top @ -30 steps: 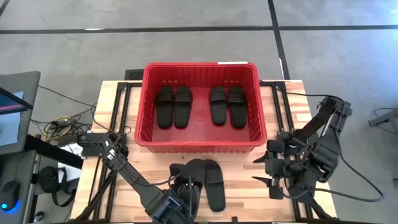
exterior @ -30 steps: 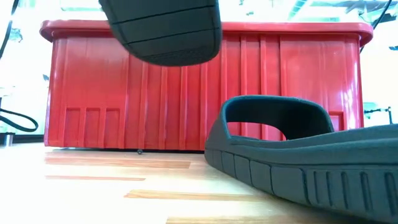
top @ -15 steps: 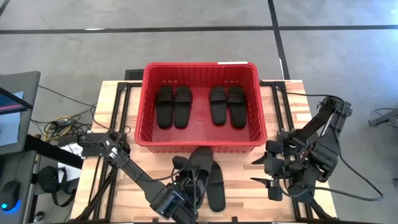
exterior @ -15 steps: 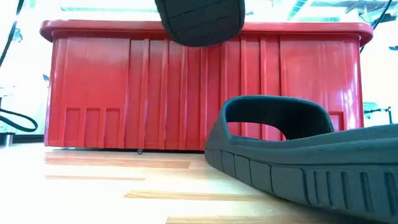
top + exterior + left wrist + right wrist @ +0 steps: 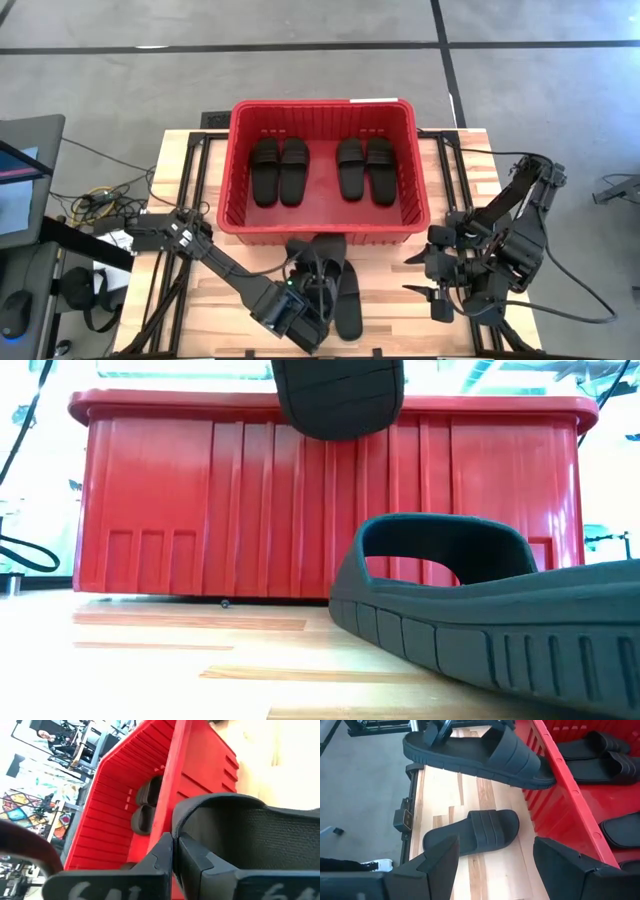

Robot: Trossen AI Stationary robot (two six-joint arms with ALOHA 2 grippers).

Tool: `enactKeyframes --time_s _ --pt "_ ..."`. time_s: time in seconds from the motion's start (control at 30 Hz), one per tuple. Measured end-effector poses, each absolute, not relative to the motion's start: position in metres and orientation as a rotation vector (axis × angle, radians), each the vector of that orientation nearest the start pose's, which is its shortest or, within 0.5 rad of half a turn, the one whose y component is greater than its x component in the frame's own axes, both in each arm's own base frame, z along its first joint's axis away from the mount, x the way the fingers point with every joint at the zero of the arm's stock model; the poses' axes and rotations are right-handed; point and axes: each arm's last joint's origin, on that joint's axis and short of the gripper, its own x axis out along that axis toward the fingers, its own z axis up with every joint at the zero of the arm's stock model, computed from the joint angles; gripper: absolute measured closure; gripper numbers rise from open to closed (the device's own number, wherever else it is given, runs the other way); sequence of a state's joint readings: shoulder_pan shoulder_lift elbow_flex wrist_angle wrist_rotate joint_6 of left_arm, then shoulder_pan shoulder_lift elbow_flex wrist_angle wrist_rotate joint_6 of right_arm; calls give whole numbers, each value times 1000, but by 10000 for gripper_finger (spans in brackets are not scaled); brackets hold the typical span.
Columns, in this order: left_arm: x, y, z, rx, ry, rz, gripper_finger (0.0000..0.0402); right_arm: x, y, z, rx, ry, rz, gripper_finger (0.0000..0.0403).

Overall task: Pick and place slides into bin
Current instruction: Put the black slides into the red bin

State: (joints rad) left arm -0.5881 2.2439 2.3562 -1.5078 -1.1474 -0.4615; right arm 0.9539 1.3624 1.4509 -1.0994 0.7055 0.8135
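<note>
My left hand (image 5: pixel 305 285) is clenched on 1 slide (image 5: pixel 322 256), lifted level with the bin (image 5: pixel 322 232) rim to clear it, while my right hand (image 5: pixel 432 272) waits released.

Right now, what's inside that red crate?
Four black slide sandals lie in the red crate, in two pairs. The near inner wall hides part of its floor.
</note>
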Motion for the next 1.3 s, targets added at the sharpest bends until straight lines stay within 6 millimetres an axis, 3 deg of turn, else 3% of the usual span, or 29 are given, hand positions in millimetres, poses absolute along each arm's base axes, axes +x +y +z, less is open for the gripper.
enactKeyframes --time_s 0.27,1.07,1.17,1.3 --pt "379 -213 341 616 729 570 401 161 195 368 36 695 -61 163" --pt "358 -247 338 441 873 248 401 161 194 367 -3 699 -51 163" --pt "354 -248 348 392 825 245 401 161 194 367 -21 699 -44 163" --pt "346 -245 376 346 691 267 401 161 194 367 -54 700 -33 163"
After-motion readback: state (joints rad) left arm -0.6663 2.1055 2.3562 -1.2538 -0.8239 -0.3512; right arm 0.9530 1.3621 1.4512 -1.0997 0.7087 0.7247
